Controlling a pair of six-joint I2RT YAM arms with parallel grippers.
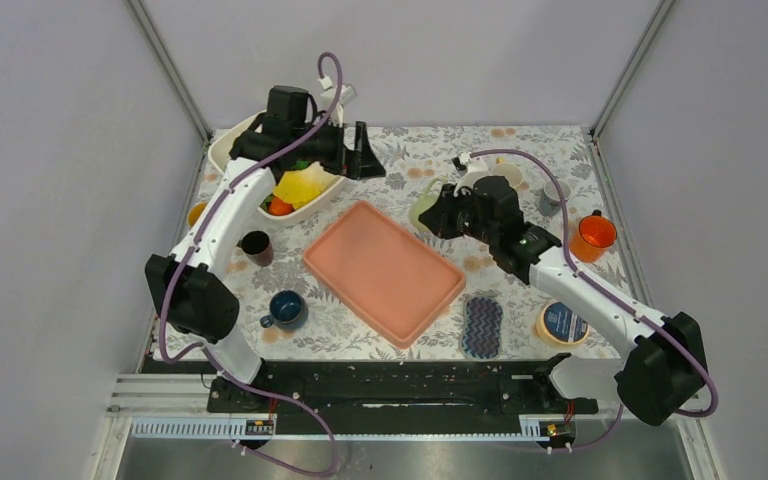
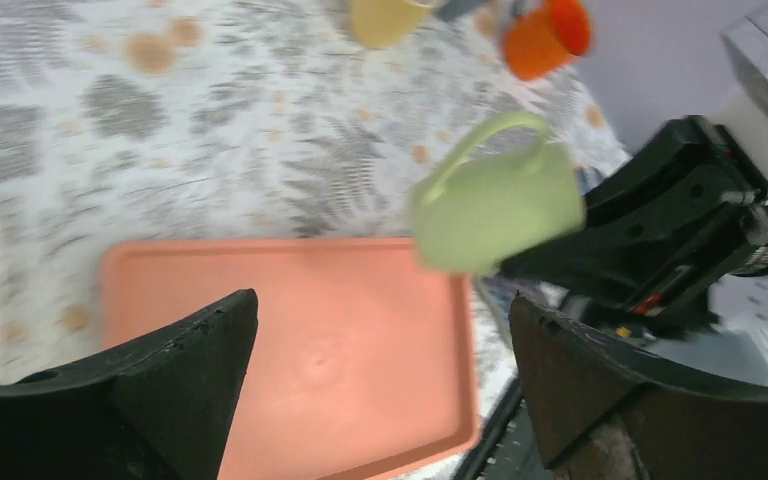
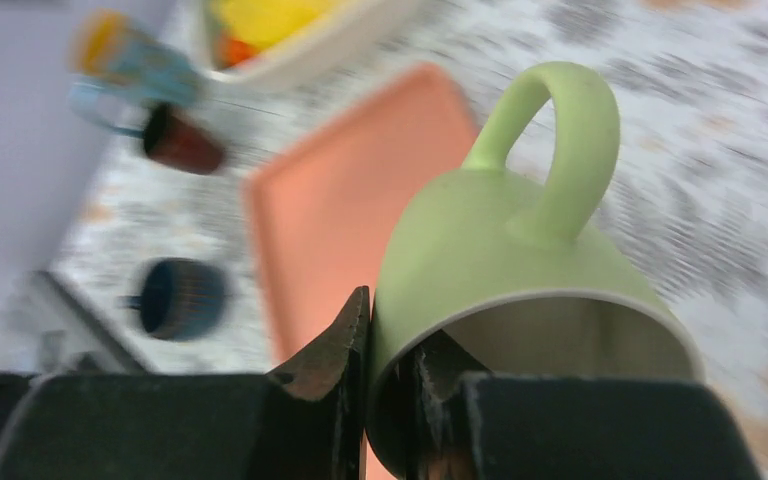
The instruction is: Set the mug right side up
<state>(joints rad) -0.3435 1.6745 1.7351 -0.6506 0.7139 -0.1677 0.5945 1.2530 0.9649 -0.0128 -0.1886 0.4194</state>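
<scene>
The mug (image 1: 424, 210) is light green and hangs in the air just past the far right corner of the pink tray (image 1: 385, 270). My right gripper (image 1: 444, 218) is shut on its rim. In the right wrist view one finger is outside the wall and one inside the mug (image 3: 500, 250), at the right gripper (image 3: 392, 320); the handle points up and the mouth faces the camera. The left wrist view shows the mug (image 2: 495, 205) on its side, mouth toward the right arm. My left gripper (image 2: 382, 300) is open and holds nothing; it hovers at the back left (image 1: 365, 152), apart from the mug.
A white bowl (image 1: 228, 150) with yellow and orange items sits under the left arm. A dark brown cup (image 1: 256, 246) and a blue mug (image 1: 286, 309) stand left of the tray. On the right are an orange cup (image 1: 594, 236), a grey cup (image 1: 550, 197), a tape roll (image 1: 562, 323) and a striped sponge (image 1: 481, 326).
</scene>
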